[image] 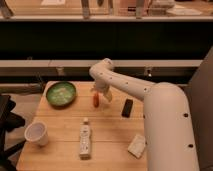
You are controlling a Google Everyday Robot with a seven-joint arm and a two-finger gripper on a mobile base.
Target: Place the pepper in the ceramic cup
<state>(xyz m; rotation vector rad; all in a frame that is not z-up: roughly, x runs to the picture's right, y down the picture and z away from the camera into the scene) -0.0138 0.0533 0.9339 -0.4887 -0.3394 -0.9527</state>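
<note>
The small red-orange pepper [96,100] lies on the wooden table [60,122] near its far middle. My gripper [104,95] hangs just right of and above the pepper, at the end of the white arm [125,85] that reaches in from the right. It stands open, and the pepper rests on the table, not held. The white ceramic cup [37,134] stands upright near the front left corner, far from the gripper.
A green bowl [61,93] sits at the back left. A white bottle [85,140] lies in the front middle, a black slab [128,107] right of the pepper, and a pale packet [136,146] at the front right. Shelving runs behind the table.
</note>
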